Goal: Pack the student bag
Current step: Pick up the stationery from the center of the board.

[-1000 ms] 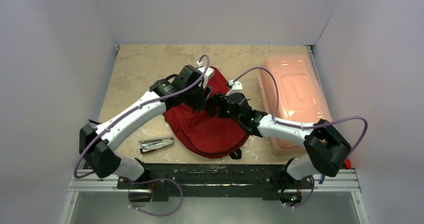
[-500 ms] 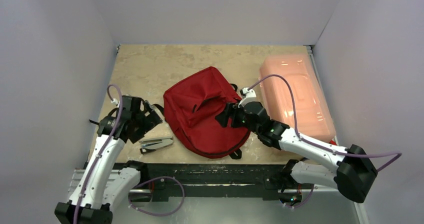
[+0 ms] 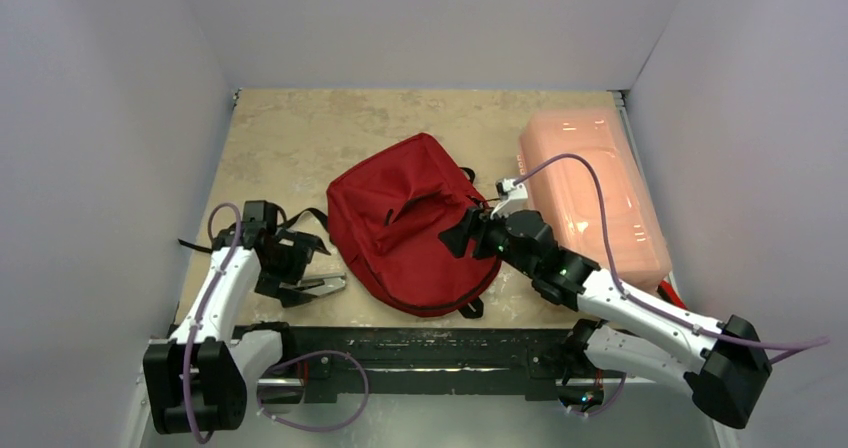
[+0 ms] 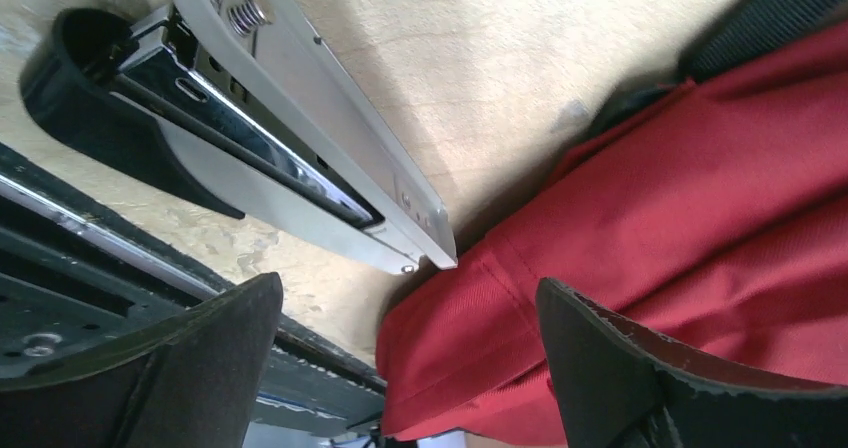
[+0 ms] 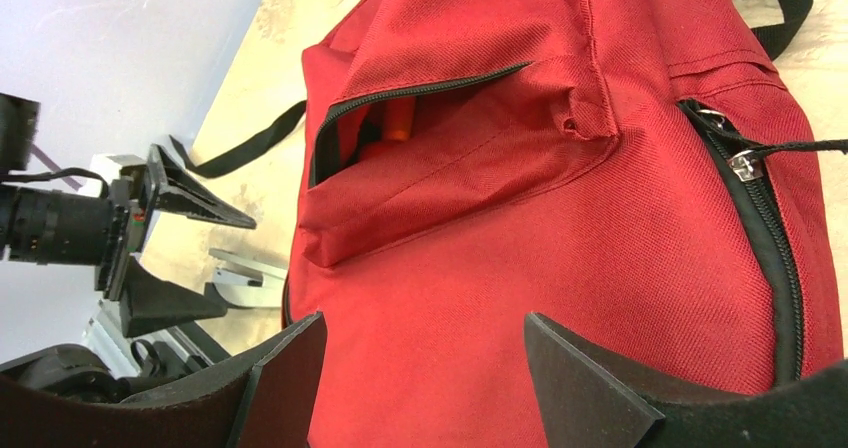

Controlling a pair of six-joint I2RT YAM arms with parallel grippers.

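The student bag (image 3: 410, 230) is a dark red backpack lying flat mid-table, its front pocket gaping. In the right wrist view the pocket slit (image 5: 400, 118) shows something orange inside. A silver and black stapler (image 3: 318, 288) lies on the table just left of the bag's near corner. My left gripper (image 3: 308, 265) hangs open just above the stapler (image 4: 270, 138), with nothing between its fingers. My right gripper (image 3: 455, 233) stands open over the bag's right side (image 5: 560, 268), holding nothing.
A pale pink translucent box (image 3: 590, 193) lies at the right, close beside the right arm. Black straps (image 3: 305, 216) trail from the bag's left side. The black mounting rail (image 3: 420, 343) runs along the near table edge.
My left arm has swung from above the bag to the near left, down by the stapler, and its jaws have opened wide. The right gripper drew back slightly to the right.
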